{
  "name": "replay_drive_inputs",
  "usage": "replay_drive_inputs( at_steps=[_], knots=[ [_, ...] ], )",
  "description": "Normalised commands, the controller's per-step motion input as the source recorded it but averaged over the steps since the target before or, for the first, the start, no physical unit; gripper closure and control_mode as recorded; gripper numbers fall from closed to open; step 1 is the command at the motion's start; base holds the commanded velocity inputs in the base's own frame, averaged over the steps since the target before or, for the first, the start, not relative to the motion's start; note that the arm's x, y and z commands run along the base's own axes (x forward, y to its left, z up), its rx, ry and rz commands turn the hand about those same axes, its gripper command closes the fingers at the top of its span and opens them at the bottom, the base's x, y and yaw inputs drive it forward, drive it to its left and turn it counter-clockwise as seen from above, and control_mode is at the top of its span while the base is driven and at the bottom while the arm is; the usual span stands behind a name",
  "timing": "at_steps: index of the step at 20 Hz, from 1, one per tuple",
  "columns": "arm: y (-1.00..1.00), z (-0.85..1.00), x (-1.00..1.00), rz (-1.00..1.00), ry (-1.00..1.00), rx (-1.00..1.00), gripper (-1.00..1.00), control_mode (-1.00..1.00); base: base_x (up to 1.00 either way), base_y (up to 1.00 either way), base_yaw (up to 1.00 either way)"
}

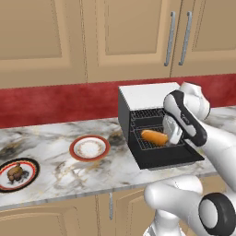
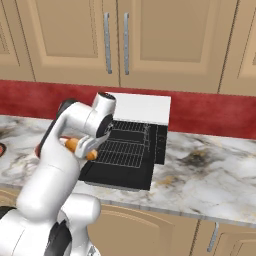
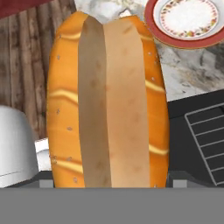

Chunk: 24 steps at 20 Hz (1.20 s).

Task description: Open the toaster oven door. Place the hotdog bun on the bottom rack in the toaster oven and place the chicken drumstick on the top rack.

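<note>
With our pincer (image 1: 171, 130) pinching the hotdog bun (image 1: 154, 137) high in front of the pulled-out bottom rack (image 1: 150, 143), we should lower it level, clear of the top rack (image 1: 147, 114), before releasing.

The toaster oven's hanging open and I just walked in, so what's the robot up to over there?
The arm's gripper holds the hotdog bun at the front of the toaster oven, up high and not yet over the pulled-out rack. The toaster oven door is folded down flat on the counter. The chicken drumstick waits on a dark-rimmed plate far to the left, beside an empty red-rimmed plate.
</note>
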Motion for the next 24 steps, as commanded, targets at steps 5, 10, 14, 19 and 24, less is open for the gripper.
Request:
replay_drive_inputs(
  at_steps=[5,10,14,19,24],
  knots=[
    [-0.31,-0.03,0.29,0.08,0.1,-0.03,1.0,-1.0,0.0,0.0,0.0],
    [-0.16,-0.11,0.34,0.08,0.04,-0.05,1.0,-1.0,0.0,0.0,0.0],
    [-0.16,-0.21,0.2,0.05,0.0,-0.08,1.0,-1.0,0.0,0.0,0.0],
    [-0.16,-0.3,0.08,0.01,0.0,-0.06,1.0,-1.0,0.0,0.0,0.0],
    [-0.11,-0.15,0.24,0.0,-0.01,0.0,1.0,-1.0,0.0,0.0,0.0]
  ],
)
